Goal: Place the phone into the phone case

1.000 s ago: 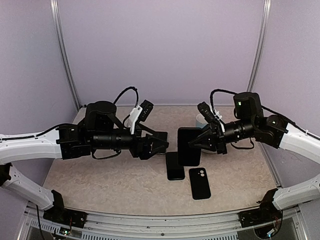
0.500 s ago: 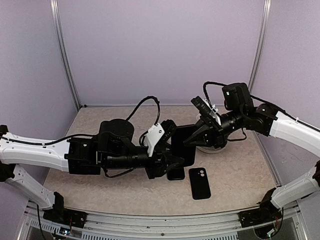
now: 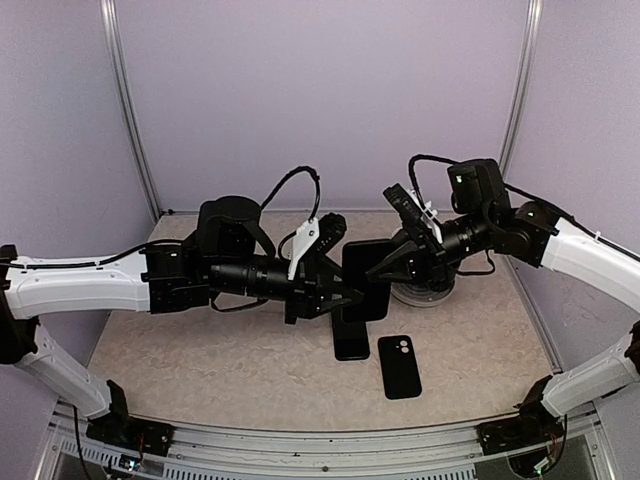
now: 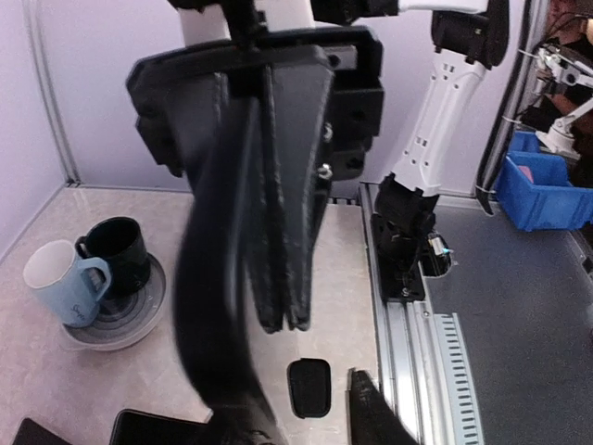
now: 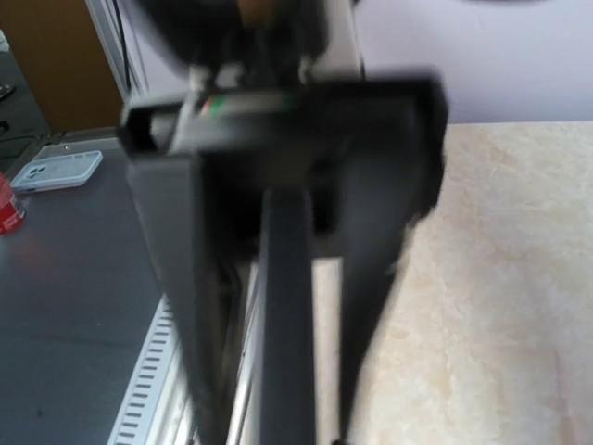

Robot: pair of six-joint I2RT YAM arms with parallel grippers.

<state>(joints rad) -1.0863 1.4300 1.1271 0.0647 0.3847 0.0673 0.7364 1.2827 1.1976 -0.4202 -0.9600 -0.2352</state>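
Observation:
My right gripper is shut on a black flat slab and holds it upright above the table; I cannot tell whether it is the phone or the phone case. In the right wrist view its thin edge runs between my right gripper's fingers. My left gripper is at the slab's left edge, jaws narrow; in the left wrist view the slab is a black blur against the left finger of my left gripper. Below lie a plain black phone-shaped slab and a black one with camera holes.
A light-blue mug and a black mug stand on a grey round coaster at the back right, just behind the right gripper. The table's metal front rail runs close by. Purple walls close in three sides.
My left arm has swung right to the held slab and its jaws have narrowed a lot. The right gripper lifted the slab slightly up and back, still shut on it.

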